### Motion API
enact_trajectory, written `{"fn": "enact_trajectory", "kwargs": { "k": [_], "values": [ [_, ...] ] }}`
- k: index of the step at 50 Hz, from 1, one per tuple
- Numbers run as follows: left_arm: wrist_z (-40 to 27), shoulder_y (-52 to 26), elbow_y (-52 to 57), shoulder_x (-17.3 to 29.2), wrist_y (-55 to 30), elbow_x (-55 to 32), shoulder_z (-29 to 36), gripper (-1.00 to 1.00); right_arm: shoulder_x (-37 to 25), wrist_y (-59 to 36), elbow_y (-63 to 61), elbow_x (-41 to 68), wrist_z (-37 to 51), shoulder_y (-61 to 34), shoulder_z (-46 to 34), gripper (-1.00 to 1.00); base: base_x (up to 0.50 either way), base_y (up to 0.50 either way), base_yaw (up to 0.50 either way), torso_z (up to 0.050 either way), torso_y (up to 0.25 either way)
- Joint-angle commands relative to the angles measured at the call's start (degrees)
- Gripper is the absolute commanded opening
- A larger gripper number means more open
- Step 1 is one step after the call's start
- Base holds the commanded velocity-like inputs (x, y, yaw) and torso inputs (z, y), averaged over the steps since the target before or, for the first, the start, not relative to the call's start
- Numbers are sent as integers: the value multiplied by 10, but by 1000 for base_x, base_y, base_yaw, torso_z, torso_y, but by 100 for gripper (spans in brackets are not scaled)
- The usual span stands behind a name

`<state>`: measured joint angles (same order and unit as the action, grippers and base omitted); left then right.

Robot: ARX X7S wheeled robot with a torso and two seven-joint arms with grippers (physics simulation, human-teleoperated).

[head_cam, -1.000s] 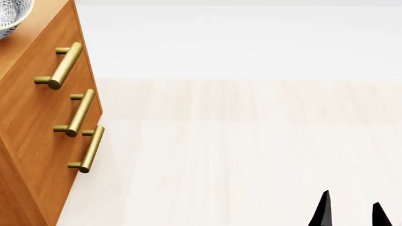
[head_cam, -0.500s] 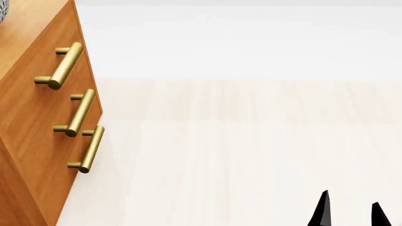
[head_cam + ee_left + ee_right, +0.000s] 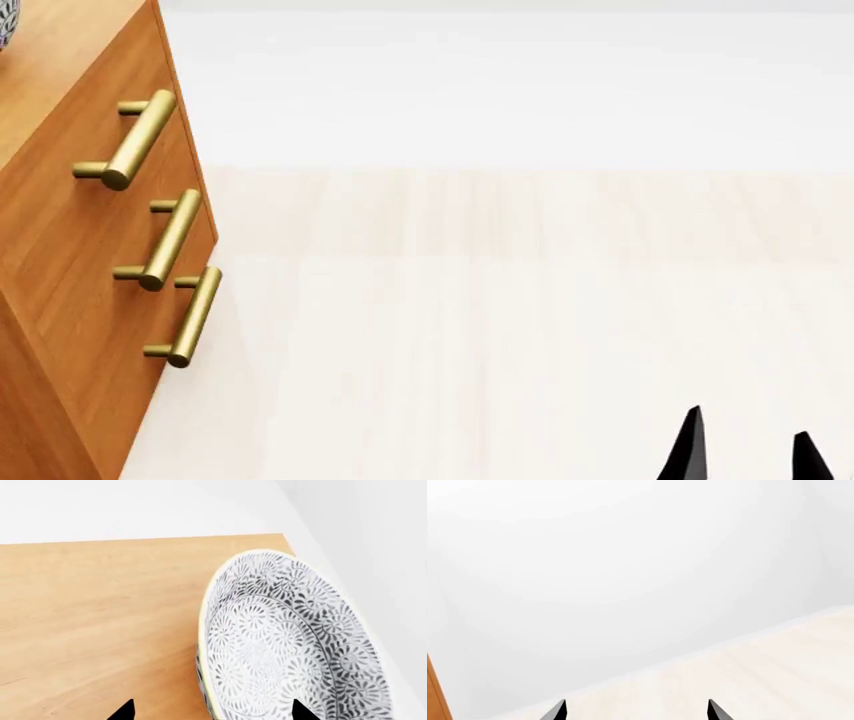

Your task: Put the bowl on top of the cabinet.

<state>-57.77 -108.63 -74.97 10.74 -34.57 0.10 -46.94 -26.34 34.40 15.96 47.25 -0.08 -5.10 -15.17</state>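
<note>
Placing step: left claw (image 3: 210,711) is hanging over the cabinet (image 3: 93,625) top, prongs spread, one tip either side of the bowl (image 3: 287,645) rim; grip contact unclear. Bowl is sitting near the cabinet's corner. Next, I'd judge: retract clear. Right claw (image 3: 742,448) is idling, released

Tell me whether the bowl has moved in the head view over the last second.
Yes. The bowl slid left along the cabinet top, away from its brass handles; only a sliver shows.
</note>
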Motion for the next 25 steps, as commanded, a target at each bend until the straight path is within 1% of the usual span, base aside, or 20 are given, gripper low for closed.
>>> {"fn": "enact_trajectory", "kwargs": {
  "k": [1, 13, 18, 19, 25],
  "values": [
    [-4, -12, 0, -2, -5, 2, 5, 100, -3, 4, -14, 2, 0, 10, 3, 100, 0, 0, 0, 0, 0],
    [-6, -31, 0, -5, -16, 10, 25, 100, -8, 11, -41, -1, 0, 27, 5, 100, 0, 0, 0, 0, 0],
    [-4, -55, 1, -15, -28, 20, 46, 100, -9, 13, -49, -1, -2, 32, 5, 100, 0, 0, 0, 0, 0],
    [2, -63, 1, -20, -34, 29, 60, 100, -11, 14, -54, -1, -2, 35, 6, 100, 0, 0, 0, 0, 0],
    [-1, -69, 2, -25, -38, 30, 73, 100, -14, 19, -67, -1, -4, 46, 8, 100, 0, 0, 0, 0, 0]
  ]
}}
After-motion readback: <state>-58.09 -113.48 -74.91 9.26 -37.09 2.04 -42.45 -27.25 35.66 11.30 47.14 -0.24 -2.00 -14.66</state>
